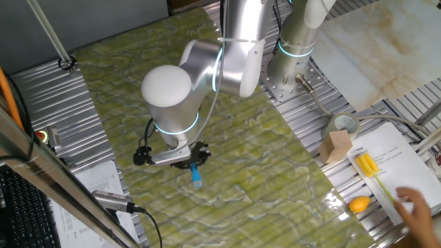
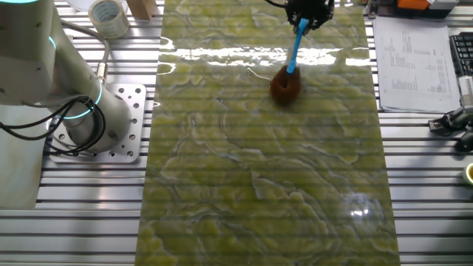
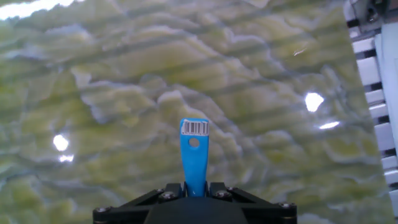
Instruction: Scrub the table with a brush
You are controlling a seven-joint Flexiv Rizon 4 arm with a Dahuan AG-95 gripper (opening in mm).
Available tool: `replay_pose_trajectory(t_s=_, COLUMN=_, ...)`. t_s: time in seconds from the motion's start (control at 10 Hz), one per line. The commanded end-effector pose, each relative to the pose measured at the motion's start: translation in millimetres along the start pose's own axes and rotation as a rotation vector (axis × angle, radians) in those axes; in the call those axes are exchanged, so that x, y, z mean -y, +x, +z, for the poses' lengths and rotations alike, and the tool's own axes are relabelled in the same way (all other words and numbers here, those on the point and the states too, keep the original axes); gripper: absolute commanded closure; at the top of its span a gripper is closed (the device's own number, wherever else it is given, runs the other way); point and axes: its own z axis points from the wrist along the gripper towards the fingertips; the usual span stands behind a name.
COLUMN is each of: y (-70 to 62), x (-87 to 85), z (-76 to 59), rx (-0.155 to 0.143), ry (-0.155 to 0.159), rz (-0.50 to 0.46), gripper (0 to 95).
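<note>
a: any writing you can make out?
b: only a barcode label on the end of the brush [image 3: 194, 149] handle, in the hand view. its digits are too small to read.
a: and the printed sheets [image 2: 411, 63] beside the desk [image 2: 259, 162]?
b: lines of print, but too blurred to read. the paper [image 1: 393, 162] in one fixed view is the same.

In the hand view the brush [image 3: 194, 152] shows only its blue handle, the bristles lying out of sight, the pincer [image 3: 194, 194] is cut off by the lower edge, and in one fixed view the arm's white joint hides part of the tabletop [image 1: 275, 172].
</note>
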Motion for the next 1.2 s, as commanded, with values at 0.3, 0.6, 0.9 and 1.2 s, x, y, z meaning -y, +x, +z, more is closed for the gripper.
replay_pose_trajectory(t_s=0.3, y=-0.5, x=-23.3, z=12.1, rx=0.105, ry=-0.039, rz=0.168, gripper=95.0)
replay_pose_trajectory(t_s=0.6, y=-13.9, x=-33.5, z=17.4, rx=0.138, ry=-0.054, rz=0.269, gripper=95.0)
replay_pose_trajectory(t_s=0.9, y=-33.5, x=-35.7, z=14.2, rx=0.157, ry=-0.069, rz=0.397, gripper=95.0)
replay_pose_trajectory(t_s=1.2, y=-48.8, x=-38.5, z=12.0, rx=0.187, ry=-0.086, rz=0.548, gripper=95.0)
